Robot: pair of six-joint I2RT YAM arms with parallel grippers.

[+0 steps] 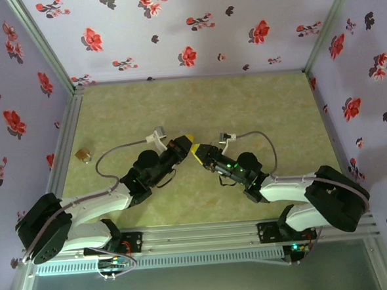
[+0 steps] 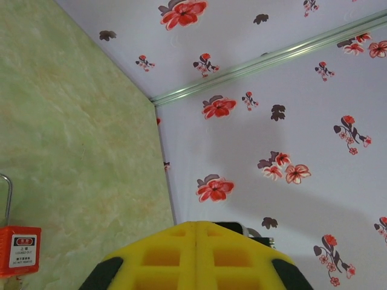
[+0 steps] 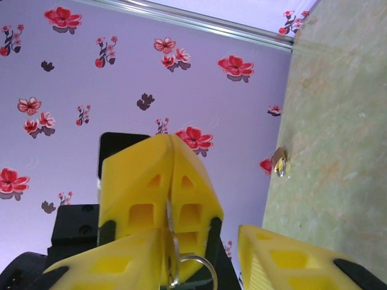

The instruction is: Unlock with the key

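Note:
My left gripper (image 1: 187,143) and right gripper (image 1: 200,152) meet tip to tip above the table's middle. In the right wrist view the left gripper's yellow fingers (image 3: 151,181) are shut on the key (image 3: 170,238), a thin silver blade with a split ring hanging below. My right gripper (image 3: 199,232) stands open around that tip, its left finger beside the blade. The left gripper (image 2: 195,225) shows pressed shut in its own view. The brass padlock (image 1: 82,154) lies far left on the table, seen small against the wall (image 3: 279,162). A red squarish plastic piece (image 2: 18,251) with a white label and thin silver loop lies below the left wrist.
Flowered purple walls (image 1: 193,27) close in the green marbled table (image 1: 257,108) on three sides, with metal rails at the corners. Both arms' cables loop over the table near the wrists.

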